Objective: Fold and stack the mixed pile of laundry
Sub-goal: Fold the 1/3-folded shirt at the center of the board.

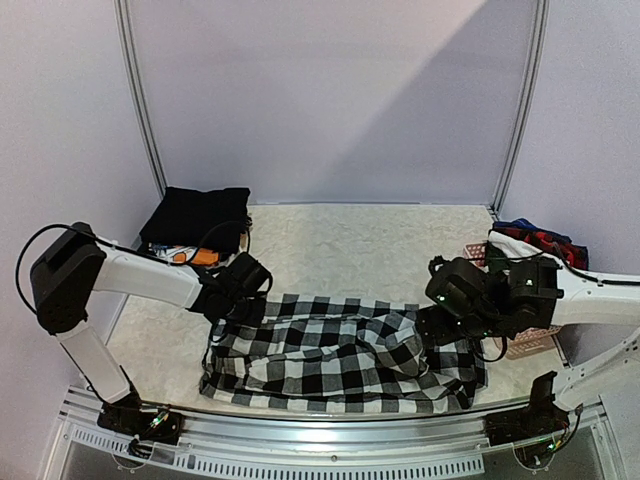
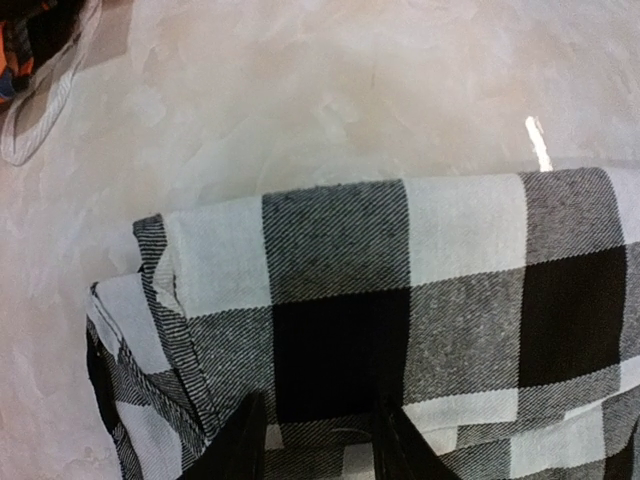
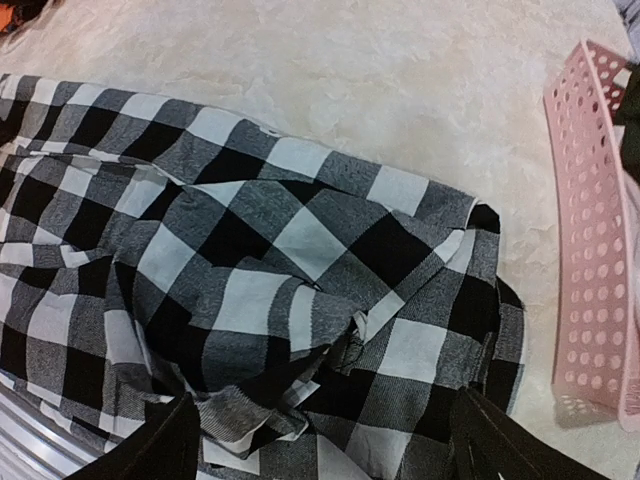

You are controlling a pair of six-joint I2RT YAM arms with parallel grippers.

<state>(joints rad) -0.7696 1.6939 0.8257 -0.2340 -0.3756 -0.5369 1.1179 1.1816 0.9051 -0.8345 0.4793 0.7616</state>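
**Checked garment spread across the near table, a gripper at each end**

The left gripper's (image 2: 320,432) dark fingers (image 2: 238,445) fill the bottom of its wrist view. They sit low on the left end of the black-and-white checked garment (image 2: 400,300), with a narrow gap between them. I cannot tell whether a fold of cloth is pinched there. A hemmed corner lies doubled just beside them.

The right gripper (image 3: 325,440) hangs over the garment's rumpled right end with its fingers spread wide, holding nothing.

The checked garment lies lengthwise along the near side of the table (image 1: 350,245), close to the front rail (image 1: 330,425). The rest of the laundry is well apart from it. A folded black garment (image 1: 195,215) sits at the far left on top of orange printed pieces (image 1: 200,257), and the red/navy plaid (image 1: 535,238) is at the far right by the pink perforated basket (image 3: 590,200).

I see three risks:
- The right end is bunched in several layers, so a closing grip may catch only some of them and fold in a crease.
- Uneven pulls from the two ends could skew the cloth.
- A pull toward the arms could drag the near edge over the rail.
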